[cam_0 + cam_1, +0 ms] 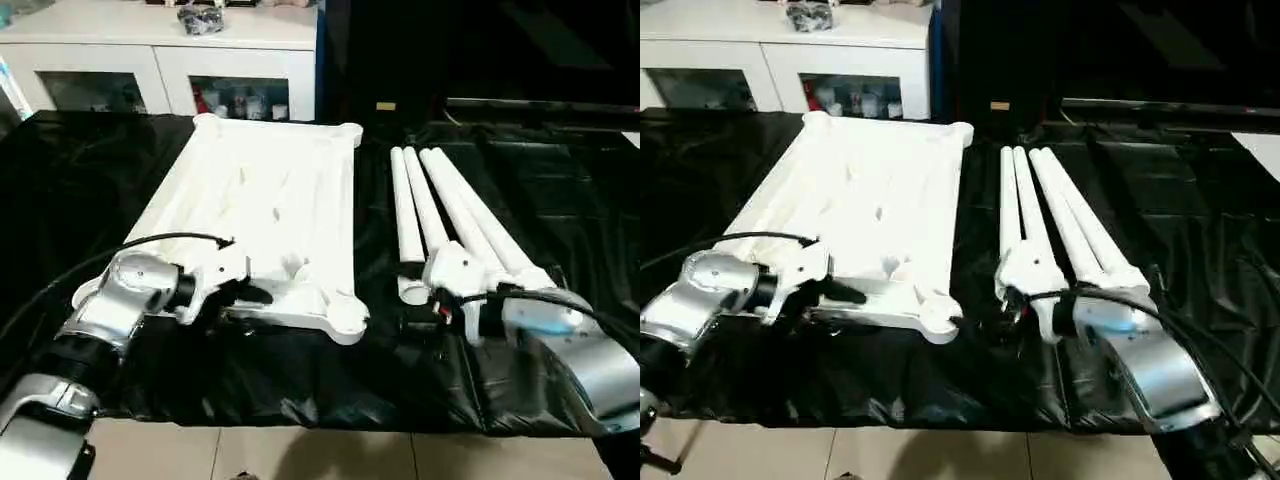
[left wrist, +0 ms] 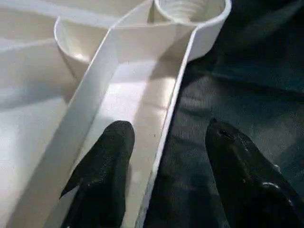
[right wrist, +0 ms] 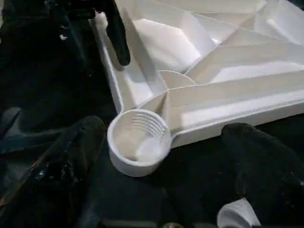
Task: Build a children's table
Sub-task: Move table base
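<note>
White ribbed table top (image 1: 270, 215) w/ threaded corner sockets is straddled at near rim by left gripper (image 2: 164, 166), jaws apart; right gripper (image 3: 161, 190) jaws wide apart.

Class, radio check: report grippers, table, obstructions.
Left gripper straddling tabletop rim, not clamped. Right gripper open by corner socket. Legs loose alongside. Nothing blocking.

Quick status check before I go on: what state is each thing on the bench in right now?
table top: upside down on the black cover, corner sockets empty
legs: lying side by side beside the top, none fitted
left gripper: fingers astride the top's near rim, not closed on it
right gripper: open, facing the near corner socket
</note>
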You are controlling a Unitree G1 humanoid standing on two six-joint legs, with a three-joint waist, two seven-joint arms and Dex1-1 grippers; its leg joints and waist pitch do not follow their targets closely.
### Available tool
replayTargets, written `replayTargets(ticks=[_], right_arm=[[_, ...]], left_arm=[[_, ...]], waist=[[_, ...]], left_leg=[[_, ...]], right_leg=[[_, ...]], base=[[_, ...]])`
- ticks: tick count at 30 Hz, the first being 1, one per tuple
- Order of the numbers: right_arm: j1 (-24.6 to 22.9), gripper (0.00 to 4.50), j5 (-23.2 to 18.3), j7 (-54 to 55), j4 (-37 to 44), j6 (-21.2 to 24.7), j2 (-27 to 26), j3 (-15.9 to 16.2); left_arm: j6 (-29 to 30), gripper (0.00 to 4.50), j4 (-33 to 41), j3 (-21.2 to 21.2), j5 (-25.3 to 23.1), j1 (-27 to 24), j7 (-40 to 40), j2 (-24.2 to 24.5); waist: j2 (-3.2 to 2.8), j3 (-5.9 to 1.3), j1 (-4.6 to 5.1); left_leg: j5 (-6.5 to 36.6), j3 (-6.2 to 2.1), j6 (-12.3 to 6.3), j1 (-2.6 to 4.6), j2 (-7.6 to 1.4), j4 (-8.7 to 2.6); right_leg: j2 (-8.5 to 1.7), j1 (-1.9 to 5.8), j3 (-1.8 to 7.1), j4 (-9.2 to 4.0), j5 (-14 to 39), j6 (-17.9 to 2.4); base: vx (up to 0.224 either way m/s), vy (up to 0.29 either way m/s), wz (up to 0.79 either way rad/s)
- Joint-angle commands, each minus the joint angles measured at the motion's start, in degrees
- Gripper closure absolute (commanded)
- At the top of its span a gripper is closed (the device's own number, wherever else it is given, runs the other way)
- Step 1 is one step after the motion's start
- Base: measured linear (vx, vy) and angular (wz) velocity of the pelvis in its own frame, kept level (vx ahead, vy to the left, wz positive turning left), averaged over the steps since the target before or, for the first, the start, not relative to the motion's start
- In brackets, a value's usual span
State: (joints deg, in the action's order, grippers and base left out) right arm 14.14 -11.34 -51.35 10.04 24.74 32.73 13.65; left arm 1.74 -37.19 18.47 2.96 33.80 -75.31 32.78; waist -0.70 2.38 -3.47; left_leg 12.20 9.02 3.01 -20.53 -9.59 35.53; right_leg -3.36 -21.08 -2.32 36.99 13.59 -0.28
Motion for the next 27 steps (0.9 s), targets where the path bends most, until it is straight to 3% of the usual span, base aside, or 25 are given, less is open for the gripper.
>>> replayTargets(ticks=[1,7,13,14,17,27], right_arm=[[0.97,0.0,0.09,-1.21,0.84,0.47,0.76,0.49],[1.74,0.0,-1.66,-4.36,1.46,2.29,1.69,1.47],[2.1,0.0,-1.08,-6.37,1.13,2.22,3.01,2.65],[2.11,0.0,-1.07,-6.33,1.09,2.16,3.05,2.66],[2.02,0.0,-0.9,-6.45,1.22,2.34,3.04,2.56],[1.91,0.0,-0.64,-6.25,1.5,2.48,3.18,3.0]], left_arm=[[-0.12,2.09,-0.83,0.3,-1.09,1.36,0.07,0.24],[-2.43,2.51,-4.23,-0.05,-1.48,2.69,-0.49,-0.56],[-3.83,2.97,-7.21,0.43,-2.51,4.42,-0.68,-1.39],[-4.21,3.27,-7.9,0.39,-2.64,4.8,-0.6,-1.54],[-4.89,3.33,-9.18,0.27,-2.75,5.45,-1.04,-1.82],[-5.73,4.2,-11.13,-0.27,-2.69,6.16,-2.45,-2.76]], waist=[[-0.25,-2.73,-0.08],[-0.27,-2.8,-0.15],[-0.23,-2.72,-0.25],[-0.5,-2.72,-0.28],[-0.38,-2.76,-0.26],[-0.7,-2.53,-0.22]], left_leg=[[10.33,-1.06,-0.28,0.5,-3.56,-4.98],[9.66,-1.03,-0.54,0.48,-3.66,-4.94],[10.2,-0.98,-0.26,0.43,-3.74,-5.03],[10.27,-0.99,-0.15,0.47,-3.81,-5.04],[10.44,-0.88,-0.01,0.5,-3.78,-5.02],[11.67,-0.81,0.38,0.59,-4.0,-5.26]], right_leg=[[-5.13,2.18,3.09,-4.7,4.13,-14.81],[-5.2,2.21,3.11,-4.62,2.17,-15.33],[-5.31,2.23,3.14,-4.75,3.47,-15.24],[-5.37,2.16,3.16,-4.73,3.51,-15.27],[-5.33,2.22,3.21,-4.82,3.25,-15.3],[-5.37,1.97,3.22,-4.95,4.61,-15.5]], base=[[0.0,0.0,0.0],[0.0,0.0,0.0],[0.0,0.0,0.0],[0.0,0.0,0.0],[0.0,0.0,0.0],[0.0,0.0,0.0]])
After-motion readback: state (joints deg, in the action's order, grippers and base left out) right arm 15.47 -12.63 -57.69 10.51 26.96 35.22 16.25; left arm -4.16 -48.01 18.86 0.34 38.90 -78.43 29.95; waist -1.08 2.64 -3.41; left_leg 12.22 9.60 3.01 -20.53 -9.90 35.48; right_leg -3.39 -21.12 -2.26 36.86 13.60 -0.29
